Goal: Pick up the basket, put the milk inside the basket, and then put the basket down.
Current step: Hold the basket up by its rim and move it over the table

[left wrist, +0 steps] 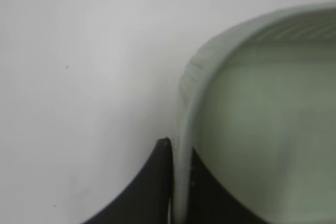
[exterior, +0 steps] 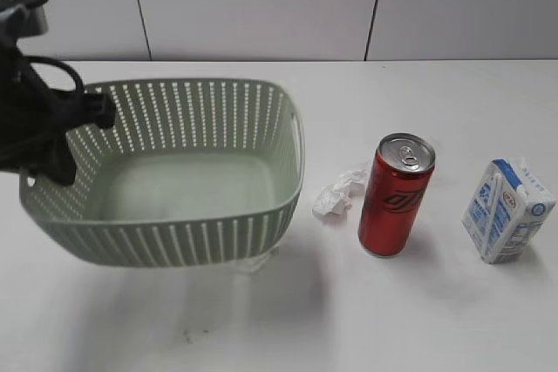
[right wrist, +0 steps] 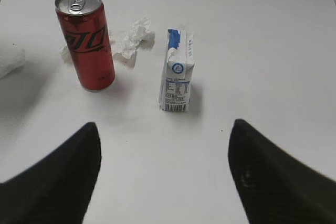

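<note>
Your left gripper (left wrist: 178, 182) pinches the basket (exterior: 209, 215) rim, holding it tilted above the table's left side, right gripper (right wrist: 163, 182) spread wide short of the milk (right wrist: 177, 72) near the right edge; a loose rim pinch could let the basket swing or drop.

Basket (left wrist: 252, 129) blurred, cut off right and bottom, left wrist view. Milk (right wrist: 177, 72) label print illegible.

The left gripper (left wrist: 178, 192) clamps the blurred rim of the basket (left wrist: 273, 129) above the white table (left wrist: 79, 77).
</note>
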